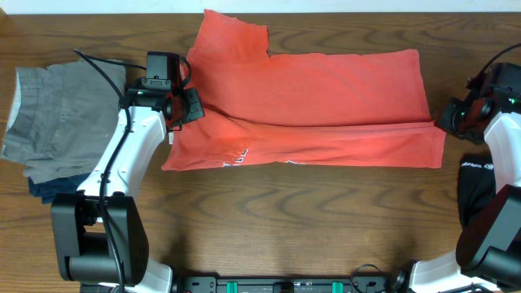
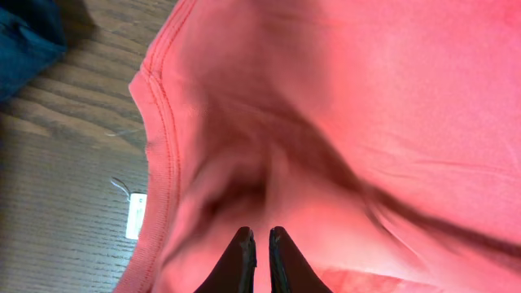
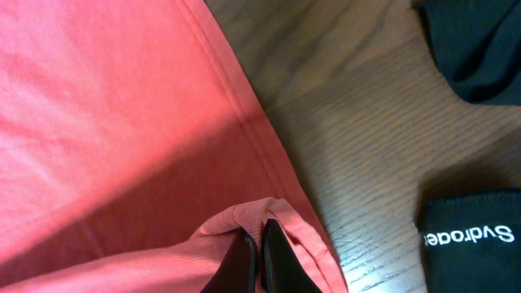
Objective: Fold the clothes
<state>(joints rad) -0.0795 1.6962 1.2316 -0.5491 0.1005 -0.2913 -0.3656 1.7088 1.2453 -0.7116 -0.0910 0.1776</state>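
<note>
The shirt (image 1: 309, 106) was laid sideways in the middle of the table (image 1: 285, 236), and a long crease was seen across it. Its left end was pinched in the almost shut jaws of the left gripper (image 2: 261, 236). Its right hem was pinched in the shut jaws of the right gripper (image 3: 258, 232). A long fold was judged to be in hand. Next, the right end would need to be let go, so the cloth was kept flat. Counted were one shirt, one black top (image 1: 476, 183), one grey piece (image 1: 65, 114), one blue piece (image 1: 49, 189) and two grippers.
</note>
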